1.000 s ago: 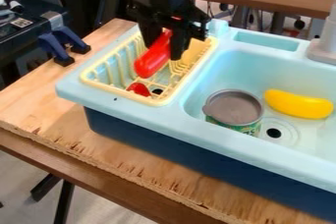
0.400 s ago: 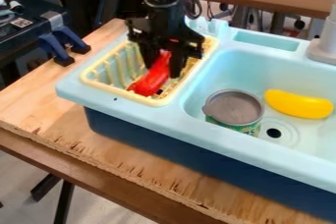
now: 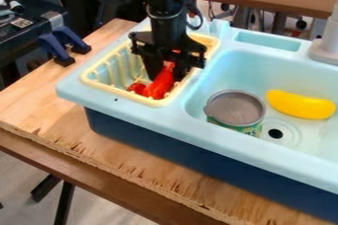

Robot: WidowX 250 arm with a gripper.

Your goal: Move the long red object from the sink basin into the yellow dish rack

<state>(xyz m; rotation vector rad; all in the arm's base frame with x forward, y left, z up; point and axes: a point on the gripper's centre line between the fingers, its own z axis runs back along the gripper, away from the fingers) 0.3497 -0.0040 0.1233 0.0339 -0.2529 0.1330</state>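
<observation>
At the bench's (image 3: 39,115) near side, rough-cut wood carries a toy sink unit (image 3: 218,134), set flat for support. Beside the drain (image 3: 275,133), a gray-topped tin (image 3: 235,108) stands upright, prob. steady on its base; yellow curved pc. (image 3: 300,104) lies lengthwise nearby. Next to basin, yellow rack (image 3: 119,92) holds small red pc. (image 3: 137,88) low inside. Longer red pc. (image 3: 158,87) slants in rack too, upper end btwn fingers; hand (image 3: 167,77) looks closed on it, pointing down, prob. to clear rack walls.
</observation>
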